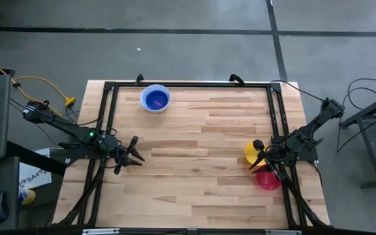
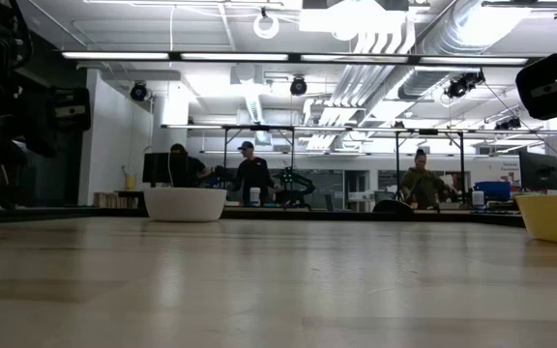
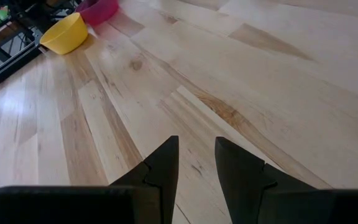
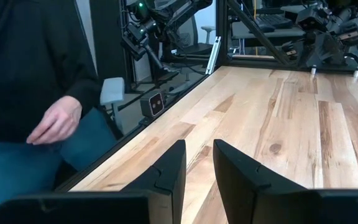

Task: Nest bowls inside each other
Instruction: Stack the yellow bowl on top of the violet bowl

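Observation:
A blue bowl (image 1: 155,99) sits nested in a white bowl (image 1: 143,95) (image 2: 185,204) near the table's far edge. A yellow bowl (image 1: 250,153) (image 3: 64,34) (image 2: 554,217) and a red-pink bowl (image 1: 267,180) (image 3: 99,9) stand side by side, upright, at the right edge. My left gripper (image 1: 138,154) (image 3: 196,155) hovers open over the left part of the table, with nothing between its fingers. My right gripper (image 1: 260,156) (image 4: 199,158) hangs open above the yellow bowl's near side and touches nothing.
A black frame (image 1: 188,85) runs along the table's edges. A seated person's hand (image 4: 55,121) shows just beyond the table's near edge. Bare wood (image 1: 194,143) lies between the two arms. People sit in the room behind the table.

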Robot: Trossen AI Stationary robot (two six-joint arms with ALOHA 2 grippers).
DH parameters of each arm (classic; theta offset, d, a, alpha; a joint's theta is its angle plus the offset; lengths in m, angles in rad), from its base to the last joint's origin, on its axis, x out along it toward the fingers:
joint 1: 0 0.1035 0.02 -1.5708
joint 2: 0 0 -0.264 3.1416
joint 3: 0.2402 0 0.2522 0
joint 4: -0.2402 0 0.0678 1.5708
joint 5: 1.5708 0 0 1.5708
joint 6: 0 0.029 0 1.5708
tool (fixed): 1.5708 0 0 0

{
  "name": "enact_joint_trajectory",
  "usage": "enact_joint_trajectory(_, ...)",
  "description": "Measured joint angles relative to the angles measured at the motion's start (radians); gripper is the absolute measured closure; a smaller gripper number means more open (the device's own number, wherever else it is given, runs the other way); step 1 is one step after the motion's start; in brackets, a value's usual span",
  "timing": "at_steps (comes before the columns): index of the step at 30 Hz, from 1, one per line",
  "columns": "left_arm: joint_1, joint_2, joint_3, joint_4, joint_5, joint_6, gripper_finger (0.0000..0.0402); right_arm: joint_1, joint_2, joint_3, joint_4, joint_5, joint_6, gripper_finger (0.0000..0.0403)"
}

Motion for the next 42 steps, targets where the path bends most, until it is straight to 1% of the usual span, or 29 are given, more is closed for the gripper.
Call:
enact_joint_trajectory(3,0.000,0.000,0.000,0.000,0.000,0.000,0.0297,0.000,0.000,0.000,0.022,0.014,-0.027,0.0327)
enact_joint_trajectory(5,0.000,0.000,0.000,0.000,0.000,0.000,0.0297,0.000,0.000,0.000,0.079,0.055,-0.043,0.0327)
enact_joint_trajectory(6,0.000,0.000,0.000,0.000,0.000,0.000,0.0297,0.000,0.000,0.000,0.119,0.097,-0.044,0.0327)
enact_joint_trajectory(11,0.000,0.000,0.000,0.000,0.000,0.000,0.0297,0.000,0.000,0.000,0.361,0.384,-0.049,0.0327)
enact_joint_trajectory(13,0.000,0.000,0.000,0.000,0.000,0.000,0.0297,0.000,0.000,0.003,0.420,0.462,-0.100,0.0327)
enact_joint_trajectory(14,0.000,0.000,0.000,0.000,0.000,0.000,0.0297,0.000,0.000,0.007,0.423,0.481,-0.132,0.0327)
enact_joint_trajectory(17,0.000,0.000,0.000,0.000,0.000,0.000,0.0297,0.000,0.001,0.035,0.417,0.489,-0.230,0.0327)
enact_joint_trajectory(20,0.000,0.000,0.000,0.000,0.000,0.000,0.0297,0.000,0.006,0.063,0.402,0.521,-0.262,0.0327)
enact_joint_trajectory(22,0.000,0.000,0.000,0.000,0.000,0.000,0.0297,0.000,0.015,0.092,0.332,0.601,-0.260,0.0327)
enact_joint_trajectory(24,0.000,0.000,0.000,0.000,0.000,0.000,0.0297,0.000,0.026,0.136,0.221,0.678,-0.226,0.0327)
enact_joint_trajectory(26,0.000,0.000,0.000,0.000,0.000,0.000,0.0297,0.000,0.040,0.182,0.088,0.722,-0.167,0.0327)
enact_joint_trajectory(28,0.000,0.000,0.000,0.000,0.000,0.000,0.0297,0.000,0.058,0.225,-0.017,0.725,-0.107,0.0327)
enact_joint_trajectory(31,0.000,0.000,0.000,0.000,0.000,0.000,0.0297,0.000,0.085,0.280,-0.142,0.687,-0.026,0.0327)
enact_joint_trajectory(33,0.000,0.000,0.000,0.000,-0.001,0.000,0.0297,-0.001,0.101,0.309,-0.199,0.634,0.013,0.0327)
enact_joint_trajectory(35,0.000,0.000,0.000,0.000,0.000,0.000,0.0297,0.000,0.121,0.336,-0.236,0.552,0.030,0.0327)
enact_joint_trajectory(39,0.000,0.000,0.000,0.000,-0.001,0.000,0.0297,0.000,0.166,0.368,-0.209,0.419,0.046,0.0327)
enact_joint_trajectory(42,0.000,0.000,0.000,0.000,0.000,0.000,0.0297,0.000,0.194,0.371,-0.122,0.399,0.094,0.0327)
